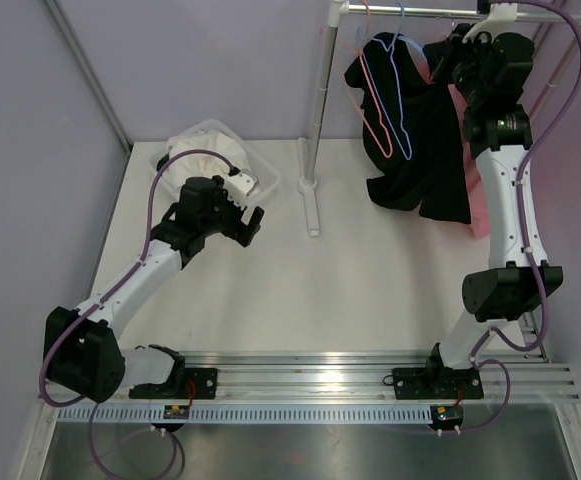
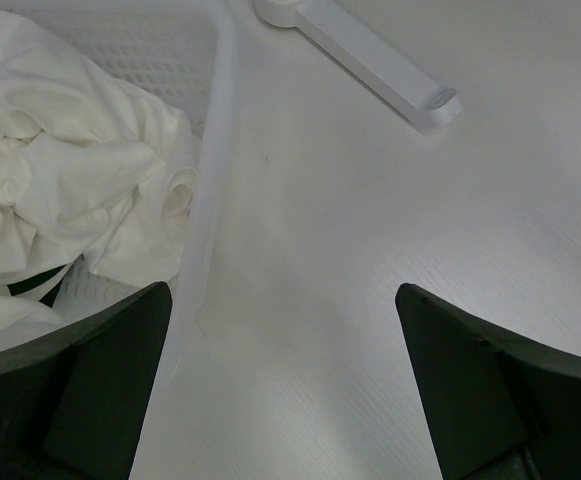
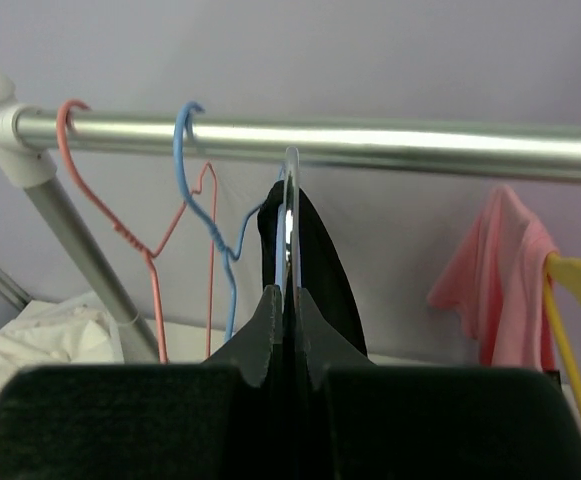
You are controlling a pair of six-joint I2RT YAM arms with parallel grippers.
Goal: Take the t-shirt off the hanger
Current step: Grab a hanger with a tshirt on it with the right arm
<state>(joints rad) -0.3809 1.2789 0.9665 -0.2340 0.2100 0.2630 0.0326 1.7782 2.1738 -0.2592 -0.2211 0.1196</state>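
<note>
Left claw (image 2: 285, 385): jaws fully apart, holding nothing, above the counter (image 2: 370, 250) beside the basket (image 2: 216, 150). Right claw (image 3: 290, 298): closed on the thin hanger (image 3: 290, 215) just under the rail (image 3: 420, 143). The black t-shirt (image 1: 420, 150) drapes from that hanger. Expect light, limp, non-fragile fabric. Recommended hold: a bunched fold at hem or shoulder.
</note>
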